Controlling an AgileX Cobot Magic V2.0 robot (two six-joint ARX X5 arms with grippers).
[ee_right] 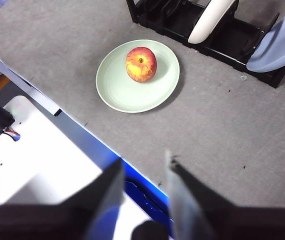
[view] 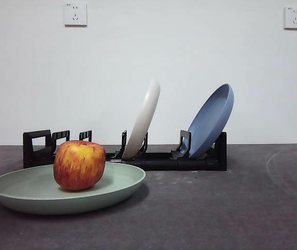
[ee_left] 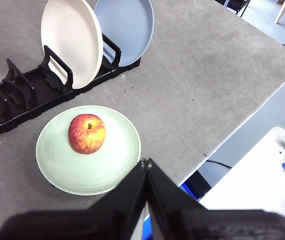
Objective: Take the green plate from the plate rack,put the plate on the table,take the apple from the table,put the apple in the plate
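Observation:
The green plate (view: 44, 195) lies flat on the table (view: 232, 208) in front of the plate rack (view: 159, 159). The apple (view: 79, 164) sits in the plate, near its middle. Both show in the left wrist view, plate (ee_left: 107, 165) and apple (ee_left: 87, 133), and in the right wrist view, plate (ee_right: 117, 90) and apple (ee_right: 141, 64). My left gripper (ee_left: 146, 162) is shut and empty, high above the table edge, clear of the plate. My right gripper (ee_right: 145, 162) is open and empty, high over the table's front edge. Neither gripper shows in the front view.
The rack holds a cream-white plate (view: 144, 119) and a blue plate (view: 211, 121), both leaning in their slots. The rack's left slots (view: 60, 139) and loop handle (view: 36, 147) stand behind the green plate. A white platform (ee_left: 252, 185) lies beyond the table edge.

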